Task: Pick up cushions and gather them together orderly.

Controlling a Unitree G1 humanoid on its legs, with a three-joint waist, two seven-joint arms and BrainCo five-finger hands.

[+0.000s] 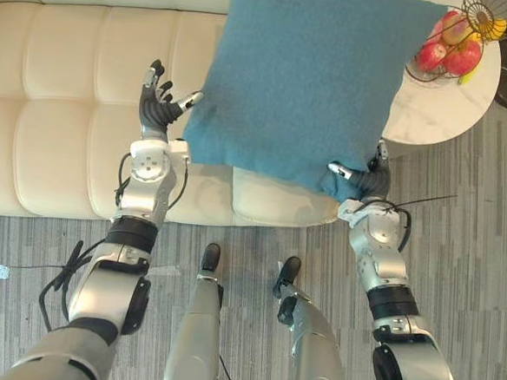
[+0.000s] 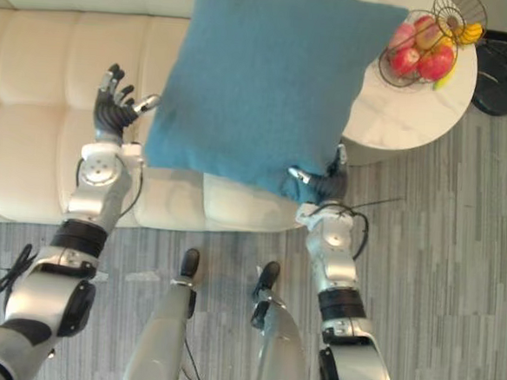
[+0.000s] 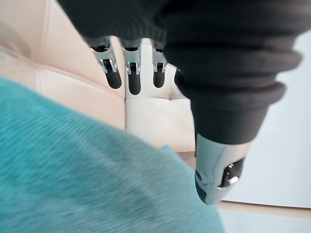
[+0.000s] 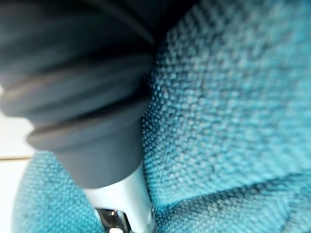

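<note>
Teal cushion [image 1: 296, 80] is on the cream sofa [image 1: 60, 98]; your right hand [image 1: 372, 174] is open at its lower corner, thumb in front. Your left hand [image 1: 157, 107] stands just beside the cushion's left edge, fingers [image 3: 134, 80] spread, holding nothing yet.

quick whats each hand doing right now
Left hand: open, fingers straight, beside the edge of the blue cushion.
Right hand: open at a corner of the blue cushion, thumb over the fabric.
</note>
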